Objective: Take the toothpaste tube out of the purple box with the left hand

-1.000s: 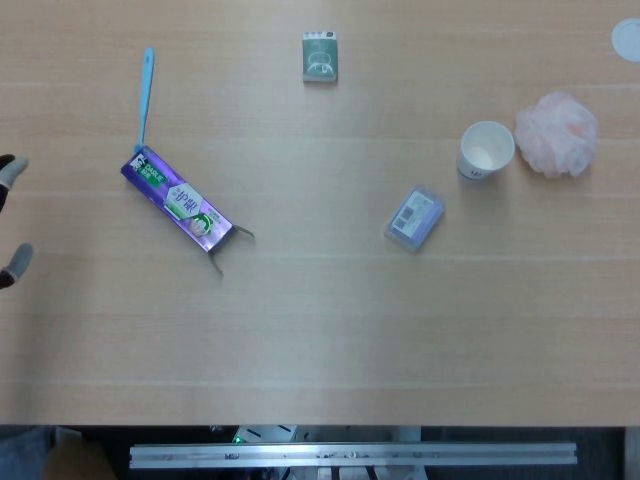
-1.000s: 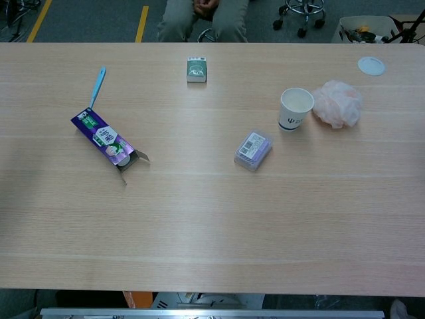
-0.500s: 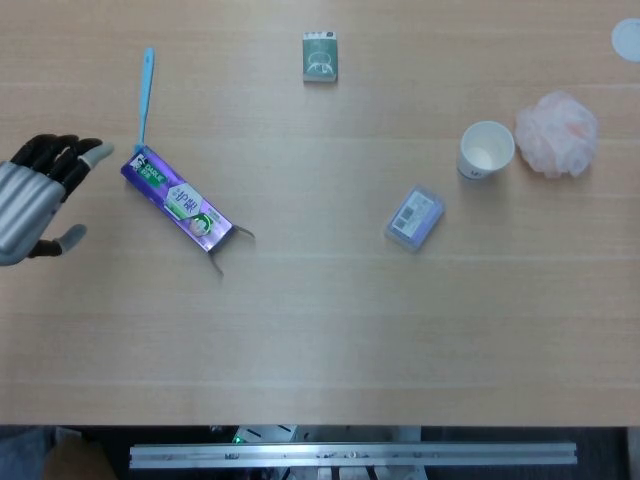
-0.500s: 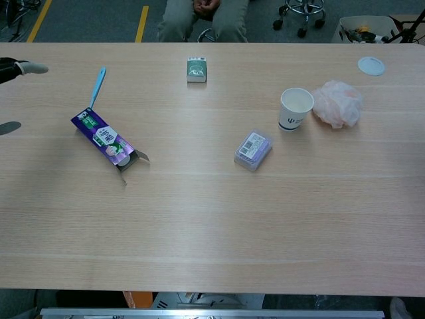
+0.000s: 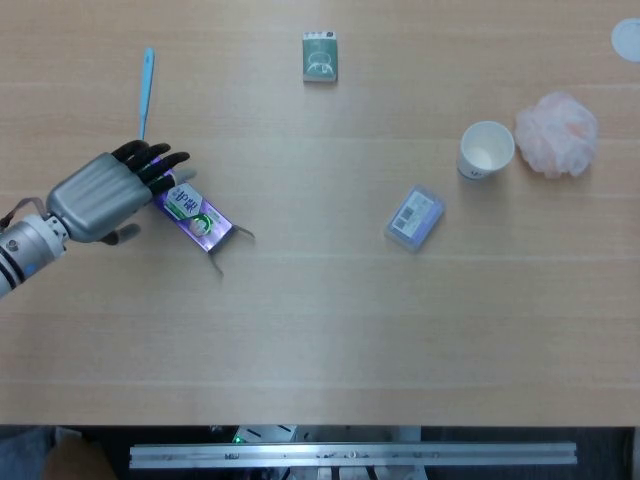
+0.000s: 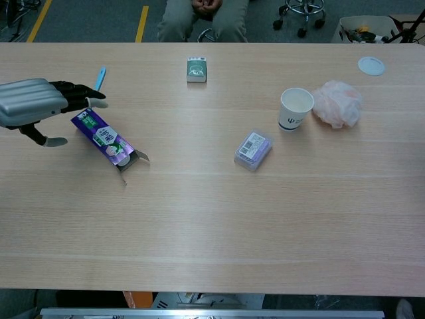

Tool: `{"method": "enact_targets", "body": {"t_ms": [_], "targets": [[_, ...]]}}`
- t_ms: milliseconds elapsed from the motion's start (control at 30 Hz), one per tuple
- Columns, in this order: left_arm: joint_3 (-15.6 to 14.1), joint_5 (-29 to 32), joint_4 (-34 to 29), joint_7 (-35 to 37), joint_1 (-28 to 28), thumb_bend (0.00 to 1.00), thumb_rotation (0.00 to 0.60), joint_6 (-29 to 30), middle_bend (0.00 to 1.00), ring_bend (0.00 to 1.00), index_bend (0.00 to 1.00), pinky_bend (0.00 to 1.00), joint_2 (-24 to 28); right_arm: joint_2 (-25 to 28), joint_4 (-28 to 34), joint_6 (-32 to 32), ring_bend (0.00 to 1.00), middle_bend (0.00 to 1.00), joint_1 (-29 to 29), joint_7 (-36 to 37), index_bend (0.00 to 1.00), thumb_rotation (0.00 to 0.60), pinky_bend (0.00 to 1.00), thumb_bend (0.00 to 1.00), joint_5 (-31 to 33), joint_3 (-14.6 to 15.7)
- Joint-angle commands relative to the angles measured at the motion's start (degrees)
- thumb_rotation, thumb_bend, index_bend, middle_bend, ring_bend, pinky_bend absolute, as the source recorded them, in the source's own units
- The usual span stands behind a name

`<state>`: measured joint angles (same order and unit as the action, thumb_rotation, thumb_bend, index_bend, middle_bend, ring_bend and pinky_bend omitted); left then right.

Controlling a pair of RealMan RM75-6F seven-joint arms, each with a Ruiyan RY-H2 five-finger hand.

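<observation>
The purple box lies flat and slanted at the table's left, its open flap end toward the lower right. A bit of pale tube shows in that open end in the chest view; I cannot make it out in the head view. My left hand hovers open over the box's far left end, fingers spread and reaching rightward above it, thumb below. In the head view it covers that end of the box. The right hand is out of both views.
A blue toothbrush lies just behind the box. A small green box sits at the far middle. A paper cup, a pink bath sponge, a wrapped soap bar and a white lid are on the right.
My left hand has come in from the left edge and moved right, now over the box's left end. The box and everything else have stayed put.
</observation>
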<state>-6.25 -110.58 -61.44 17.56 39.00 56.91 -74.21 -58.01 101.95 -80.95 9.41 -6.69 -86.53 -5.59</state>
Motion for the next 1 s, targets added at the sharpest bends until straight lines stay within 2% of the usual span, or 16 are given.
{"method": "enact_targets", "body": {"t_ms": [33, 400, 700, 1000], "targets": [[-1.5, -1.2, 3.0, -0.2, 2.3, 0.29, 0.6, -1.2, 0.0, 0.0, 0.0, 0.14, -2.5, -0.1, 0.0, 0.0, 0.28, 0.39, -0.1, -0.1, 0.31, 0.6, 0.34, 0.29, 0.2, 0.2], [-5.4, -1.5, 11.6, 2.2, 5.6, 0.29, 0.6, -3.4, 0.0, 0.0, 0.0, 0.14, -7.5, -0.4, -0.6, -0.6, 0.28, 0.39, -0.8, 0.3, 0.31, 0.6, 0.34, 0.29, 1.0, 0.4], [-7.1, 0.9, 18.5, 4.0, 6.8, 0.29, 0.6, -6.6, 0.0, 0.0, 0.0, 0.14, -11.4, -0.7, -1.7, -0.4, 0.28, 0.39, -0.9, 1.1, 0.31, 0.6, 0.34, 0.29, 1.6, 0.6], [-8.6, 2.1, 23.0, 6.1, 7.1, 0.29, 0.6, -6.8, 0.01, 0.03, 0.0, 0.14, -15.0, -0.8, -2.5, -0.6, 0.28, 0.39, -1.3, 2.0, 0.31, 0.6, 0.34, 0.29, 1.9, 0.7]]}}
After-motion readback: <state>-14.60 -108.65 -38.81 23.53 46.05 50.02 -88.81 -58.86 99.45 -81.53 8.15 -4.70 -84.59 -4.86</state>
